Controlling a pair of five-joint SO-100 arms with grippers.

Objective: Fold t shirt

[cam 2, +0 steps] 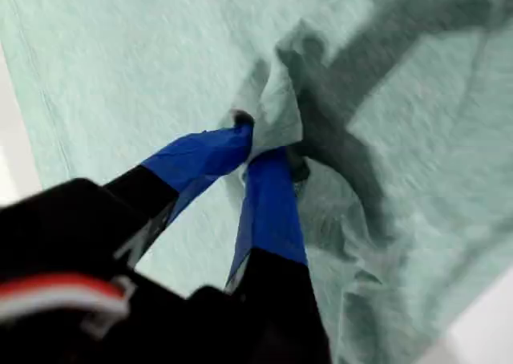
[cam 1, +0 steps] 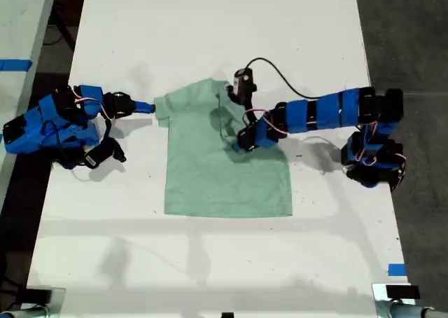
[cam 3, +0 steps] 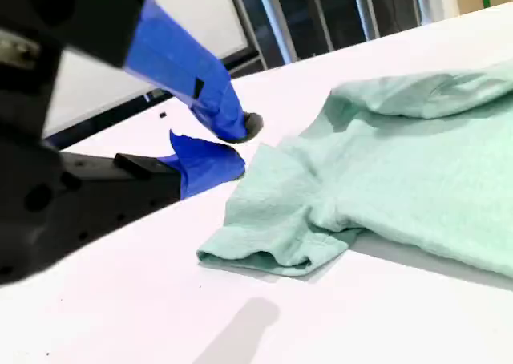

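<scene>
The t shirt [cam 1: 224, 160] lies spread on the white bench [cam 1: 210, 262], hem toward the exterior view's bottom, one sleeve reaching toward that view's left. It looks light, limp and quick to wrinkle: a pinch lifts only a small tent of cloth, so I judge edges, sleeves and hem corners the better places to take hold. My first end effector [cam 2: 255, 143], reaching in from the exterior view's right, is closed tight on a raised fold of fabric near the shirt's upper middle. My second end effector [cam 3: 228, 143] hangs just beside the crumpled sleeve [cam 3: 276, 236] on the exterior view's left, its blue-taped tips slightly parted and holding nothing, the sleeve cuff lying within easy reach.
</scene>
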